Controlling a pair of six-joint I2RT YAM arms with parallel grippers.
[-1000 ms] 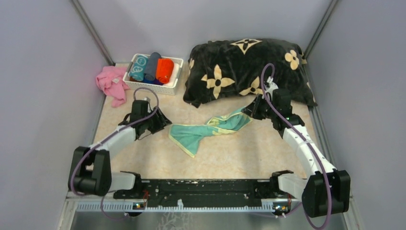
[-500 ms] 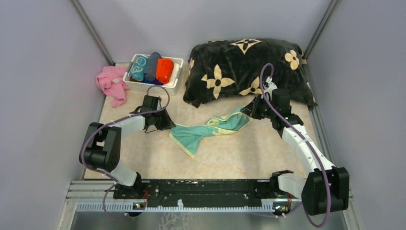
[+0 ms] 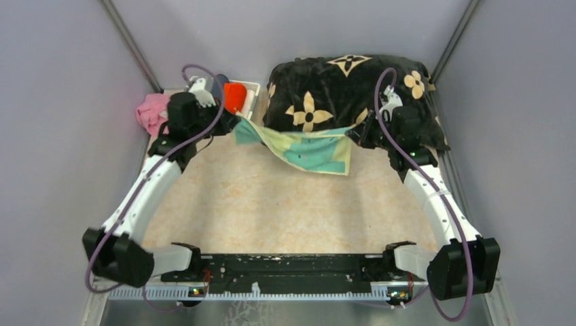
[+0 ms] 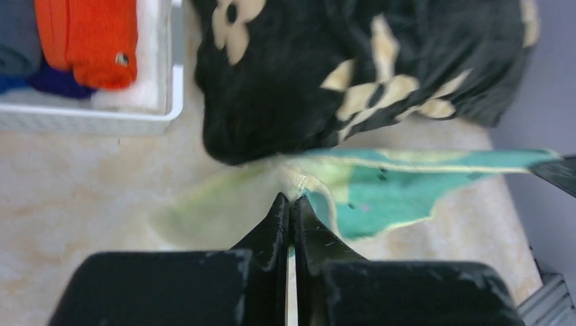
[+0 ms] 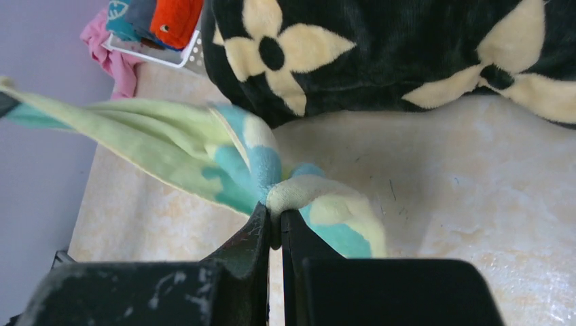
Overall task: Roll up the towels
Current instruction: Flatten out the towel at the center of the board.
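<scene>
A pale yellow towel with teal patches (image 3: 306,148) hangs stretched in the air between both grippers, in front of the black cushion. My left gripper (image 3: 233,124) is shut on its left corner, seen pinched at the fingertips in the left wrist view (image 4: 292,200). My right gripper (image 3: 353,134) is shut on its right corner, bunched at the tips in the right wrist view (image 5: 275,210). The towel (image 5: 170,146) sags in the middle. An orange-red rolled towel (image 3: 235,97) lies in the white basket (image 3: 253,92); the teal one shows only in the right wrist view (image 5: 122,15).
The big black cushion with cream flowers (image 3: 346,95) fills the back right. A pink cloth (image 3: 149,112) lies left of the basket, partly behind my left arm. Grey walls close both sides. Beige tabletop (image 3: 272,204) lies below the towel.
My left gripper reached the towel's left end, shut on it and lifted it back-left toward the basket. The right gripper rose too, so the towel now hangs spread off the table.
</scene>
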